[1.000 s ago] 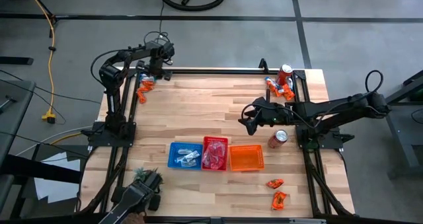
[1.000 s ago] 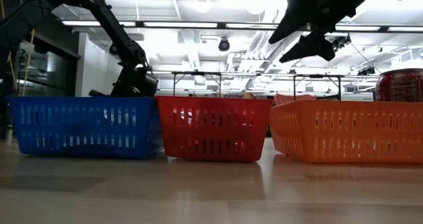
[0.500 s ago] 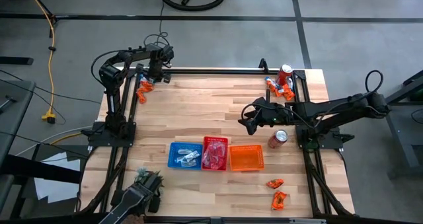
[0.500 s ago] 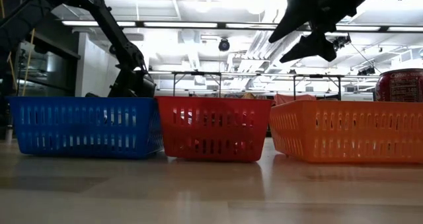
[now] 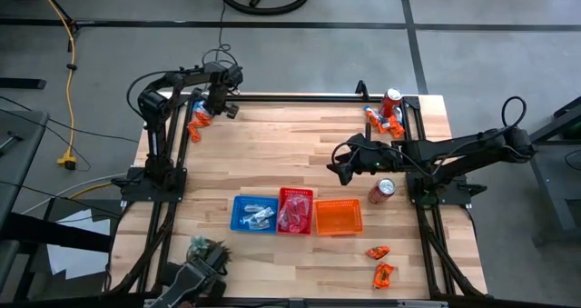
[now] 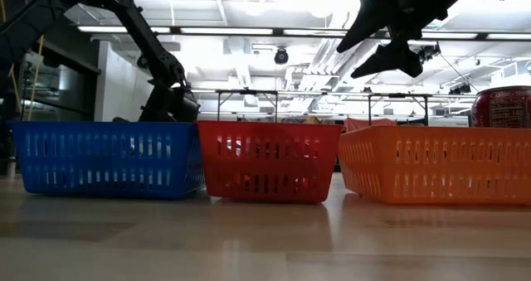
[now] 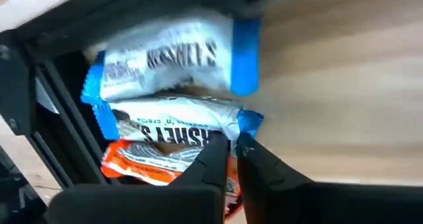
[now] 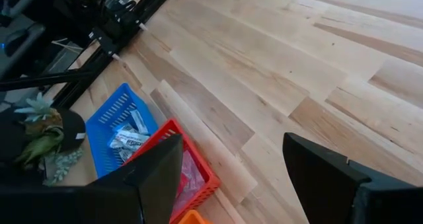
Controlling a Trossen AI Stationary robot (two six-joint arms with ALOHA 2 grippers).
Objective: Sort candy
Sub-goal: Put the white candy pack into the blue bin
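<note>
Where the table's (image 5: 272, 163) far left corner meets the frame, the left gripper (image 7: 232, 151) is down among a small heap of candy — its fingers pressed together on the edge of a blue-and-silver packet (image 7: 178, 125). In the left wrist view a second blue-and-silver packet (image 7: 172, 55) lies just above that one, and an orange packet (image 7: 155, 161) sits under it, all three touching. From above, the same heap (image 5: 197, 119) shows as orange and blue scraps right beside the gripper at that corner.

Over the middle of the table, toward its right edge, the right gripper (image 5: 344, 163) hangs above bare wood with its fingers wide apart and nothing between them; the low view shows it raised high over the baskets.

Near the front edge, three baskets stand in a row, touching side to side: a blue basket (image 5: 238, 219) with silvery packets inside, a red basket (image 5: 310, 195) with pinkish-red packets inside, and an orange basket (image 5: 338, 229) whose contents, if any, cannot be made out.

More candy lies at the far right corner (image 5: 381, 120), beside an upright red can (image 5: 391, 99). A second red can (image 5: 381, 191) stands upright near the right edge. Two orange packets (image 5: 379, 263) rest at the front right corner — close together, well apart from the baskets. A green plant (image 5: 201, 249) sits at the front left corner.
</note>
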